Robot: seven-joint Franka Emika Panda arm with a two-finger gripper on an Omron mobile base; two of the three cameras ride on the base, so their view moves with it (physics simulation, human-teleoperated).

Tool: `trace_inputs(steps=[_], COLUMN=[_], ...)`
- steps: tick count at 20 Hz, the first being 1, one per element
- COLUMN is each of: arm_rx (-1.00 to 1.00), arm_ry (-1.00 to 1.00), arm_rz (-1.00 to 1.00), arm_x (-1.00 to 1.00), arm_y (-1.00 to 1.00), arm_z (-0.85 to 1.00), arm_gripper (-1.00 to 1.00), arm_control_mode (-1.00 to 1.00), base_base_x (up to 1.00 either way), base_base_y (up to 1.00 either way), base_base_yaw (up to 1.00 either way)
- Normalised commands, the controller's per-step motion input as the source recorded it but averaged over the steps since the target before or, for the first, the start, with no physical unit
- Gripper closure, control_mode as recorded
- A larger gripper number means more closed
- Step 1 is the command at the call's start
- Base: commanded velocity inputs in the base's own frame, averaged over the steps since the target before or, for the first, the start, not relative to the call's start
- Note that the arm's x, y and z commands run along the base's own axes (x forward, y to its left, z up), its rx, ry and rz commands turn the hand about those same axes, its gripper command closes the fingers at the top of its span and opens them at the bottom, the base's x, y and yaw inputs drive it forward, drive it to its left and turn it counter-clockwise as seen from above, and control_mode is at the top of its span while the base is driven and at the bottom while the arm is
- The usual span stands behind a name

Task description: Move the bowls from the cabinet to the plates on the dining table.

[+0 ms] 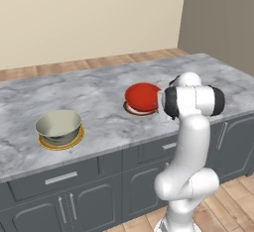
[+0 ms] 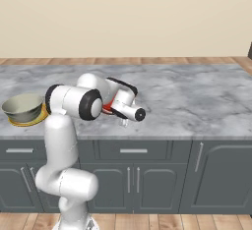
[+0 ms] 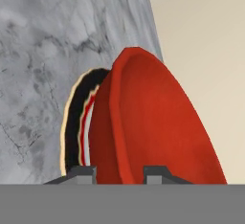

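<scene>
The red bowl (image 1: 143,96) is at the dark red rimmed plate (image 1: 132,109) on the dining table (image 1: 99,89); whether it rests on the plate or hangs just above it I cannot tell. In the hand view my gripper (image 3: 119,173) is shut on the near rim of the red bowl (image 3: 153,132), one fingertip on each side of the wall, with the plate (image 3: 84,122) close behind it. The cream-beige bowl (image 1: 58,125) stands upright on the yellow-gold plate (image 1: 62,144) to the left, also seen as the cream-beige bowl (image 2: 22,107) on its plate (image 2: 30,121).
The marble top (image 2: 197,96) stretches wide to the right of the bowls. Dark grey drawers and doors (image 2: 133,170) run below its front edge. Wooden floor and a beige wall lie beyond the table.
</scene>
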Motion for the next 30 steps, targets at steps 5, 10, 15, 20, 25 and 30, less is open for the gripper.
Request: trace_inputs(steps=[5,10,15,20,25,30], arm_rx=[0.0,0.0,0.0,0.0,0.0,0.0], arm_ry=[0.0,0.0,0.0,0.0,0.0,0.0], arm_rz=[0.0,0.0,0.0,0.0,0.01,0.02], arm_x=[0.27,0.13,0.06,0.01,0.0,0.0], arm_y=[0.0,0.02,0.07,0.13,0.16,0.19], arm_z=[-0.13,-0.15,-0.17,-0.2,-0.2,-0.21], arm_gripper=[1.0,1.0,1.0,1.0,1.0,1.0], arm_control_mode=[-1.0,-1.0,-1.0,-1.0,-1.0,-1.0], base_base_x=[0.0,0.0,0.0,0.0,0.0,0.0], base_base_y=[0.0,0.0,0.0,0.0,0.0,0.0], base_base_yaw=[0.0,0.0,0.0,0.0,0.0,0.0])
